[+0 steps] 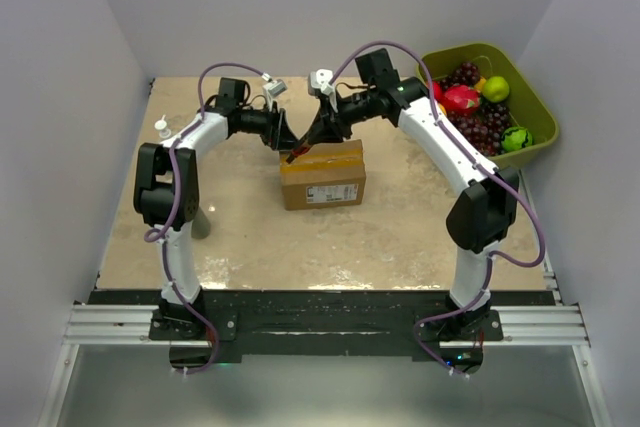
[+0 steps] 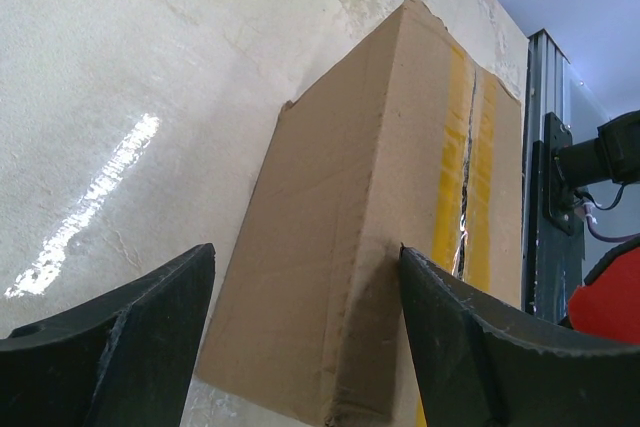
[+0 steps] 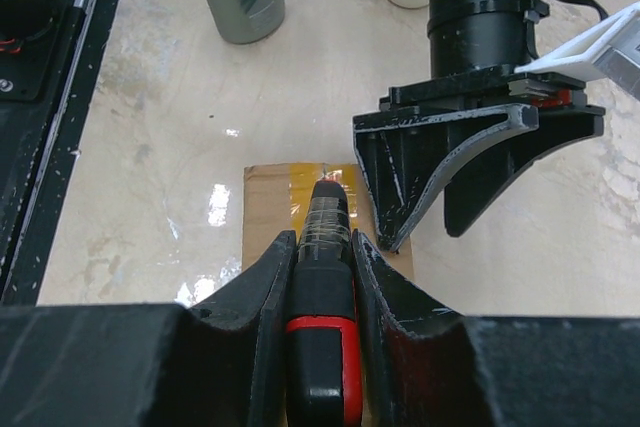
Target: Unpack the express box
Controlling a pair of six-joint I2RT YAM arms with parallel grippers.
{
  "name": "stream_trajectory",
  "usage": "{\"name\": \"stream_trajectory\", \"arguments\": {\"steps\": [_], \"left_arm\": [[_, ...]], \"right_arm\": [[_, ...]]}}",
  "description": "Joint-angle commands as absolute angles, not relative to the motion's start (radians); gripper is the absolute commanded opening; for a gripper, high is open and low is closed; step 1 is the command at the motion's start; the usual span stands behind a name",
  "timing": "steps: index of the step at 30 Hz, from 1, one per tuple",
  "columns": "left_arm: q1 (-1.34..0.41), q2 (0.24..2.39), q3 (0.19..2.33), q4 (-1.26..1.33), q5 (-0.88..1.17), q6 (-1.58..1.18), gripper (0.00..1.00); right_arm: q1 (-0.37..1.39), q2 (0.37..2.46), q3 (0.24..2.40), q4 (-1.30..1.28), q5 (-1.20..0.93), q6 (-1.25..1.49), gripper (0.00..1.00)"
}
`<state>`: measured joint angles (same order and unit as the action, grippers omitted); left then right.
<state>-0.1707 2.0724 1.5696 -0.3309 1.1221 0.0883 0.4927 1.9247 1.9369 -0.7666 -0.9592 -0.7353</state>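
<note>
Mid-table sat one brown cardboard express box [image 1: 322,175], long axis L-R, label [image 1: 333,193] nearward. Left gripper [image 2: 305,257] gaped; right gripper [image 3: 322,242] clamped one red-black tool [image 3: 322,297].

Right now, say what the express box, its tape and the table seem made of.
Express box: matte brown cardboard, creased with frayed corners. Tape: probably plastic film, yellowish, split along the seam. Table: polished stone or laminate, hard to tell; mottled beige with glare.
</note>
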Motion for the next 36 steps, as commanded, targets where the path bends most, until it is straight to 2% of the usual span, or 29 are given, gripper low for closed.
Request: {"name": "stream_trajectory", "arguments": {"steps": [1,12,20,28,36], "left_arm": [[-0.181,2.091,1.586,-0.337,1.094,0.097,0.78],[-0.183,2.095,1.592,-0.342,1.097,0.097,0.78],[-0.184,2.102,1.600,-0.341,1.103,0.097,0.78],[-0.184,2.106,1.608,-0.341,1.111,0.101,0.77],[-0.186,2.120,1.615,-0.336,1.109,0.097,0.77]], "right_arm": [[0.502,1.894,1.982,-0.798,-0.977,-0.791,0.00],[0.509,1.894,1.979,-0.770,-0.942,-0.804,0.00],[0.515,1.940,2.066,-0.926,-0.864,-0.959,0.00],[0.505,1.948,2.115,-0.998,-0.851,-0.962,0.00],[0.499,1.930,2.089,-0.875,-0.974,-0.787,0.00]]}}
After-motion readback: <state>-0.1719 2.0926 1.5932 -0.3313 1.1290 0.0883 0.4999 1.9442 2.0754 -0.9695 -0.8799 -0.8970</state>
